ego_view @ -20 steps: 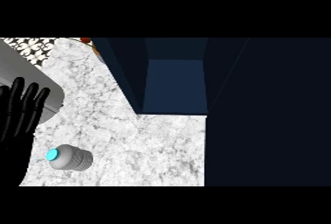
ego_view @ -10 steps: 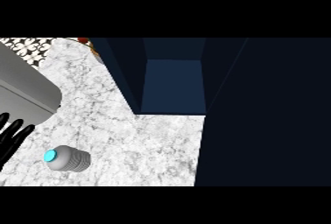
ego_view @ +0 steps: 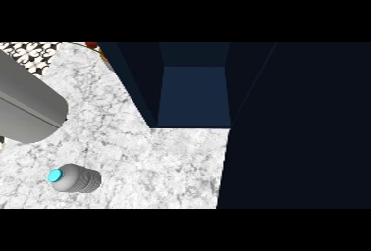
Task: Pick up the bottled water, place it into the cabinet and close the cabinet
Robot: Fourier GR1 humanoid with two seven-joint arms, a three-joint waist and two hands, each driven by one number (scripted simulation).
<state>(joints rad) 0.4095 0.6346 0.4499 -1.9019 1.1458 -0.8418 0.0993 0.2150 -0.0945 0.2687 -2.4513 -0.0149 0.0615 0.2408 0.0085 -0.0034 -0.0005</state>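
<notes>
Waiting at seven o'clock on the marble counter (ego_view: 145,157), the bottled water (ego_view: 74,178) stands ungrasped. Neither hand shows, so their fingers cannot be told. Next: probably reaching it, then the open cabinet (ego_view: 194,95) at twelve.

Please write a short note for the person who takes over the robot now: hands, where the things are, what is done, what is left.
Hands: no hand shows in the head view. Only a grey object stands at the left edge, above the counter.
Bottled water: stands on the marble counter, near its lower left part, cyan cap toward the camera. Nothing holds it.
Cabinet: open, dark blue inside, just beyond the counter's far edge. Nothing can be seen inside it.
Done: nothing of the task yet.
Left: pick up the bottle, place it into the cabinet, close the cabinet.
</notes>
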